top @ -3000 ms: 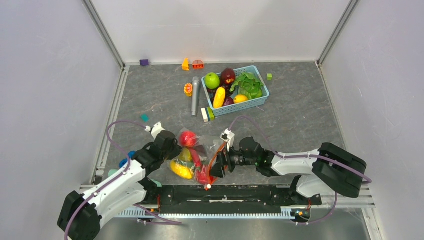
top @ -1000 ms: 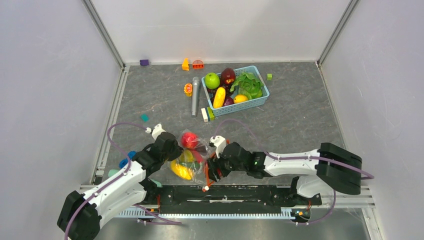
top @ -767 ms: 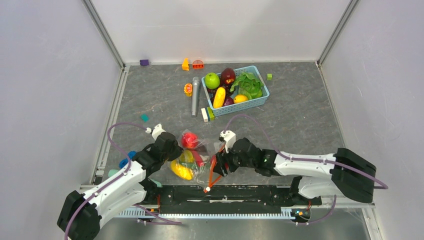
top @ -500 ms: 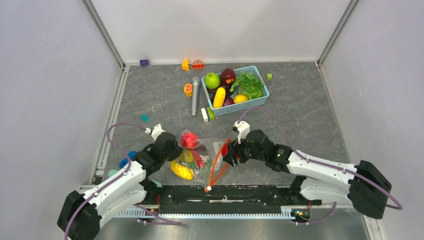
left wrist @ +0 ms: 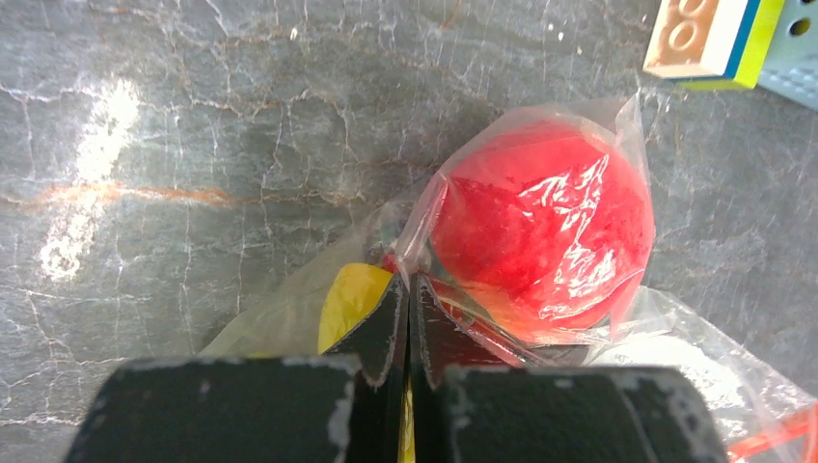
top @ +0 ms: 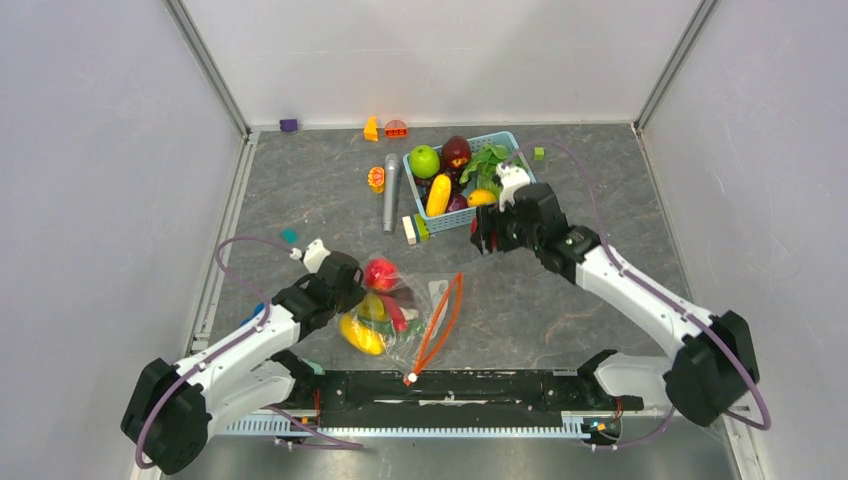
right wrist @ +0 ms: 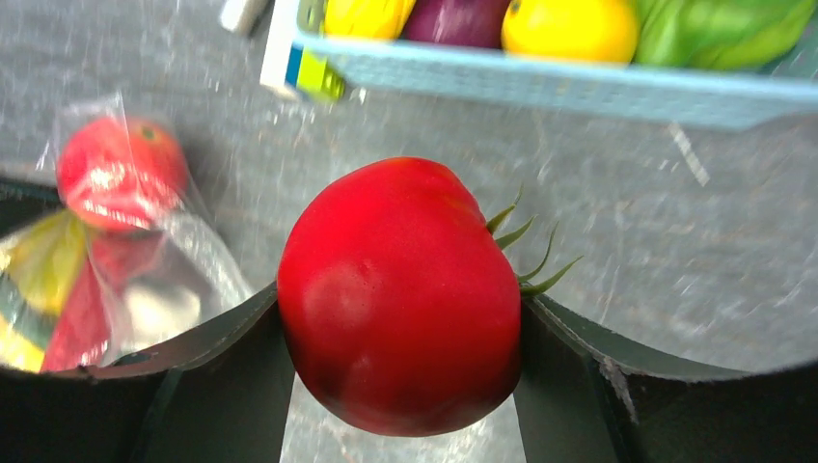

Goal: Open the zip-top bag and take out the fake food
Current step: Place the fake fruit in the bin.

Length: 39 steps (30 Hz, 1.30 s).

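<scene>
The clear zip-top bag (top: 405,310) lies near the front of the table, its orange-red zip strip (top: 438,325) spread open toward the right. Inside are a red round fruit (top: 379,274), yellow pieces (top: 362,336) and a white piece. My left gripper (top: 350,290) is shut on the bag's plastic; in the left wrist view its fingers (left wrist: 391,318) pinch the film beside the red fruit (left wrist: 540,231). My right gripper (top: 484,237) is shut on a red tomato (right wrist: 405,294) with a green stem, held above the table just in front of the basket. The bag also shows in the right wrist view (right wrist: 125,260).
A light-blue basket (top: 510,205) at the back holds a green apple (top: 424,160), green lettuce (top: 495,170), a maroon fruit, yellow pieces. A grey cylinder (top: 391,192), a white-green block (top: 413,229) and small toys lie around it. White walls enclose the table.
My right gripper has pulled the red tomato out of the bag and carried it back and right toward the basket. The zip strip now lies open. The left gripper keeps hold of the bag.
</scene>
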Tool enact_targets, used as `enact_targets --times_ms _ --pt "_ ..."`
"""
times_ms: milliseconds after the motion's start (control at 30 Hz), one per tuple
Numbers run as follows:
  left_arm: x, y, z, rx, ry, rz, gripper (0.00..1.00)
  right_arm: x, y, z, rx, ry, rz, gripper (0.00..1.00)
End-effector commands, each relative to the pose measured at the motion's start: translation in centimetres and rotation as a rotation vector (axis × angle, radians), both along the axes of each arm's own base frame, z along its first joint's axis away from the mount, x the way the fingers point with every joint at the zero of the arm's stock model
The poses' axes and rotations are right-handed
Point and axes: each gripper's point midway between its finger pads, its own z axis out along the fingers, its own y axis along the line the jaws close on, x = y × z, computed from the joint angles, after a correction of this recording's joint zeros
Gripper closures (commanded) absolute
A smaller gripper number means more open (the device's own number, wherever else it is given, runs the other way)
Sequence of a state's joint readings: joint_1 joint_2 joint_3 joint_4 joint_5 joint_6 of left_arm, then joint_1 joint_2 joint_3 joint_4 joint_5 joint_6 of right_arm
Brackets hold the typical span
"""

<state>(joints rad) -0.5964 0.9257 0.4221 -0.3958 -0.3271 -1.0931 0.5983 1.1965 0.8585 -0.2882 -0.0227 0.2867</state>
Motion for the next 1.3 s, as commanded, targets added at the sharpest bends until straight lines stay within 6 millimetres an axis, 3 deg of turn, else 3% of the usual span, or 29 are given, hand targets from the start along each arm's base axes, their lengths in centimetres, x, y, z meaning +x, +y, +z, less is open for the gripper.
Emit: enact_targets --times_ms 0,200,333,500,733,867,1033,1267 --pt "2.1 0.8 2.1 -0.001 -0.049 0.106 0.98 4.9 0.8 4.0 -0.014 -0.096 0.000 0.43" --pt "2.5 2.7 2.1 -0.012 -0.028 0.185 0.98 11.3 3.0 5.2 -0.048 -0.123 0.008 0.43" --pt "2.3 3.9 1.9 -0.012 -0.020 0.219 0.98 14.5 3.9 4.1 -0.063 -0.119 0.003 0.43" --pt "1.7 4.1 1.3 -0.011 -0.003 0.214 0.98 17.2 4.3 2.5 -0.108 -0.128 -0.008 0.43" --pt "1.5 3.8 1.1 -0.032 -0.007 0.201 0.98 18.9 3.7 0.0 -0.153 -0.124 -0.039 0.40" --pt "1.6 3.8 1.5 -0.031 -0.018 0.191 0.98 19.1 3.5 -0.6 -0.164 -0.118 -0.047 0.24" --pt "1.6 3.7 1.6 -0.034 -0.018 0.184 0.98 19.0 3.2 0.1 -0.167 -0.135 -0.046 0.03" --pt "1.6 3.4 1.6 -0.044 -0.018 0.174 0.98 18.7 2.5 2.5 -0.163 -0.177 -0.058 0.02"
